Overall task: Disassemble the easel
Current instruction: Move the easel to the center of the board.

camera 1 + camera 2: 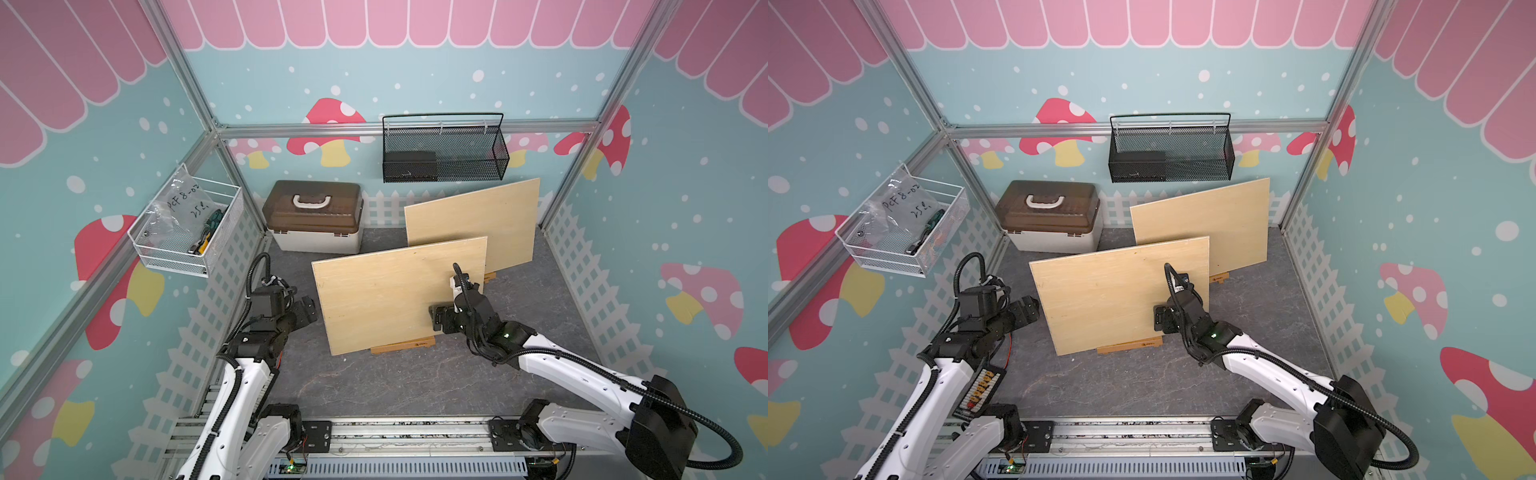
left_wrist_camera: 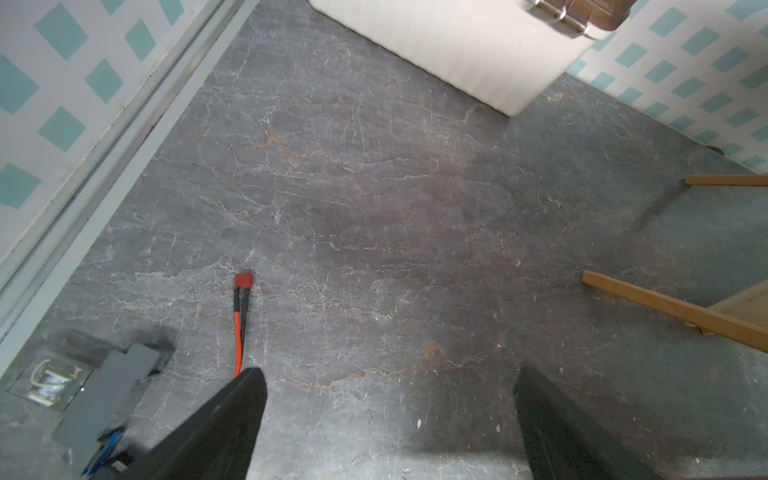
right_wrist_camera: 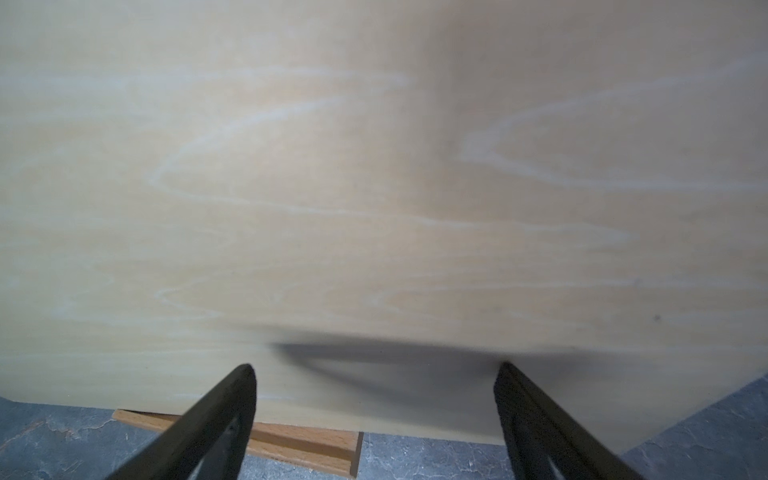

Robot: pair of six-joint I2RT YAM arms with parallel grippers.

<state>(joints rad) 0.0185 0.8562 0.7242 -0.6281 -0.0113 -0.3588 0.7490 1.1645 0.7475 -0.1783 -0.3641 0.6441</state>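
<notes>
The tan wooden easel (image 1: 402, 345) stood mid-desk (image 1: 415, 386), bearing a pale board (image 1: 386, 295) tilted back. The right claw (image 3: 376, 368), spread apart, closely faced the board; the left claw (image 2: 388, 370) hung spread above the desk.

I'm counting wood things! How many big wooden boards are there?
2. One wooden board stands on the near easel ledge, facing the right gripper. The other board stands behind it, nearer the back wall. Another could hide behind them.
</notes>
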